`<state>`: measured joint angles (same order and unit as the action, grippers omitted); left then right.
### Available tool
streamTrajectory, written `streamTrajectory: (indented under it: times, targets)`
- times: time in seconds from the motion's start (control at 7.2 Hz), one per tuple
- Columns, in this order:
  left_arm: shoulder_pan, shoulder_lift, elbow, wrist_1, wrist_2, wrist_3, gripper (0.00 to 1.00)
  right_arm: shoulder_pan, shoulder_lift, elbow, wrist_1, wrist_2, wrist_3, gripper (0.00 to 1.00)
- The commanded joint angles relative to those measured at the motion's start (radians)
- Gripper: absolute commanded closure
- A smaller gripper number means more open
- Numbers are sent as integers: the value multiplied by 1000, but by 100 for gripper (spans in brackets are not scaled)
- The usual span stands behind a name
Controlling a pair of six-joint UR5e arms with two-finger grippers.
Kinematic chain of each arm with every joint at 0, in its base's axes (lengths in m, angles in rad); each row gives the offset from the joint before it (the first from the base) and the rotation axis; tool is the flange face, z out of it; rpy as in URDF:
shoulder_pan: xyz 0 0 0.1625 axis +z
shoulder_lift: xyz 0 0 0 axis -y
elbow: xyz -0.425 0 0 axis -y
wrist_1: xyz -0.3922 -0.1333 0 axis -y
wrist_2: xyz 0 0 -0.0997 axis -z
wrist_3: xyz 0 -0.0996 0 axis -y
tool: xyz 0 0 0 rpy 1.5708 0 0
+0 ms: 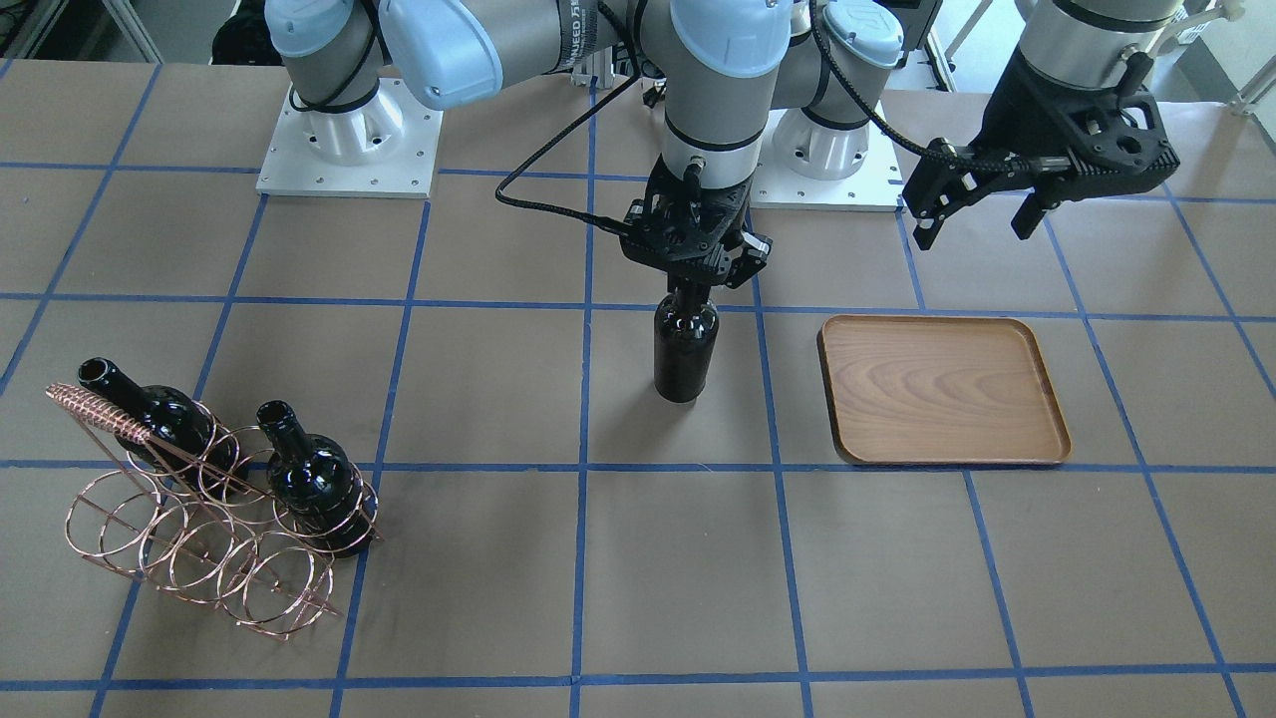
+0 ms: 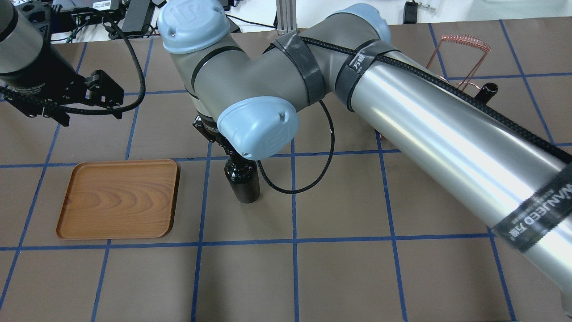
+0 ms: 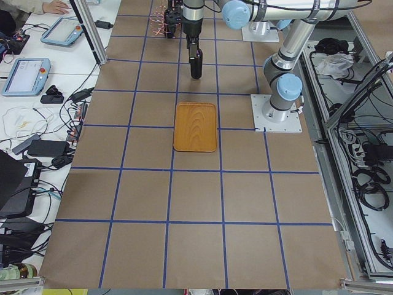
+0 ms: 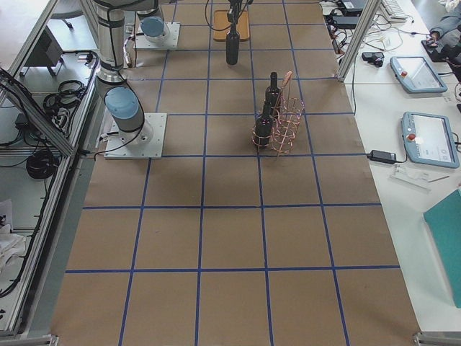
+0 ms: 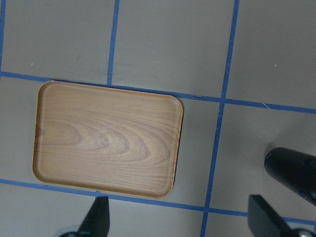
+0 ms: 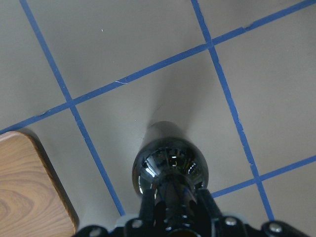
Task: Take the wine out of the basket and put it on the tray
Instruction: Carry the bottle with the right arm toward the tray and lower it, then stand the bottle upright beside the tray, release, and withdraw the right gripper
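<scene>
My right gripper [image 1: 688,287] is shut on the neck of a black wine bottle [image 1: 685,349] and holds it upright over the table, left of the tray in the front view. I cannot tell whether its base touches the table. The right wrist view looks down on the bottle's shoulder [image 6: 170,170] between the fingers. The empty wooden tray [image 1: 942,389] lies flat; it also shows in the overhead view [image 2: 118,199] and the left wrist view [image 5: 106,138]. My left gripper [image 1: 972,234] is open and empty, hovering beyond the tray's far edge. The copper wire basket [image 1: 199,538] holds two more bottles [image 1: 314,479].
The basket stands far off on my right side of the table, its coiled handle [image 2: 462,42] visible in the overhead view. Both arm bases [image 1: 349,140] stand at the table's back edge. Brown paper with blue tape lines covers the table.
</scene>
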<state>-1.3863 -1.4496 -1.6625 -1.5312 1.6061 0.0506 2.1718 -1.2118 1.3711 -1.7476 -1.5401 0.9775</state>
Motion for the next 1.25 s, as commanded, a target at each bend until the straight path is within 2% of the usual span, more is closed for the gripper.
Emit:
streamTrajectory:
  times: [0.0, 0.14, 0.28, 0.42, 0.56, 0.69, 0.97, 1.11]
  targets:
    - [0, -5, 0, 0, -5, -8, 0, 8, 5, 2, -9, -8, 1, 94]
    - [0, -3, 0, 0, -2, -8, 0, 10, 5, 3, -9, -12, 1, 84]
    - [0, -2, 0, 0, 0, -8, 0, 11, 5, 3, -9, -12, 9, 80]
    - [0, -2, 0, 0, 2, -8, 0, 11, 5, 3, -9, -11, 27, 71]
    - [0, -2, 0, 2, 2, -2, 0, 11, 8, 3, -9, -12, 14, 41]
    - [0, -3, 0, 2, 2, -2, 0, 11, 11, 3, -9, -11, -5, 0]
    - [1, -11, -2, -1, 2, 0, 0, 7, 11, 2, -7, 0, -22, 0]
    - [0, -12, -3, -1, 2, 0, 0, -24, 0, -10, -7, -2, -102, 0]
